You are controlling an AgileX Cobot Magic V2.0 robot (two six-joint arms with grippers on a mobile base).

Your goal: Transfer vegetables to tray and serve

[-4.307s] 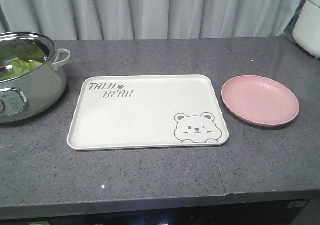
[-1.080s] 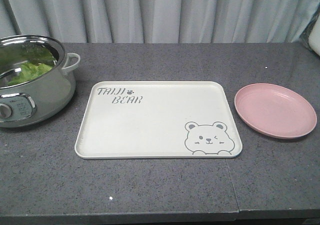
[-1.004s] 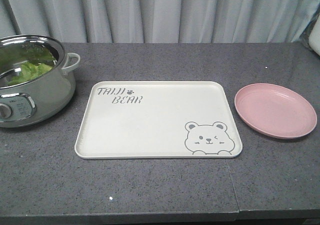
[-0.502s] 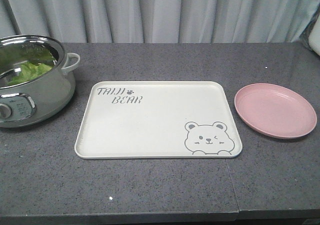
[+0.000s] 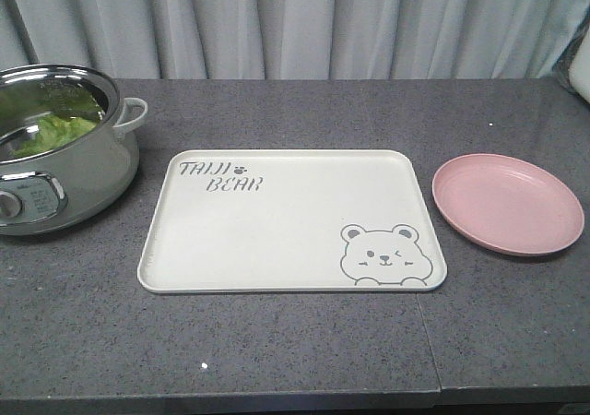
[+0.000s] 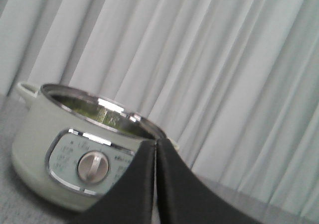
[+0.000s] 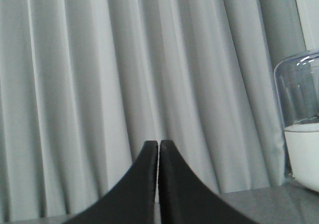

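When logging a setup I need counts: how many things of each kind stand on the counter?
Pot: 1
Tray: 1
Plate: 1
White appliance: 1
Total: 4
Lettuce lies inside the pot, not counted.

I see the tray point(image 5: 277, 240) lying in the middle of the worktop point(image 5: 295, 350). To its left stands a pot point(image 5: 78, 180), apart from the tray, with the lettuce point(image 5: 51, 131) inside it. To the tray's right lies a plate point(image 5: 507, 203), near it but not touching. A curtain point(image 5: 295, 23) hangs behind the worktop's far edge, and an appliance point(image 7: 305, 157) stands before it at far right.
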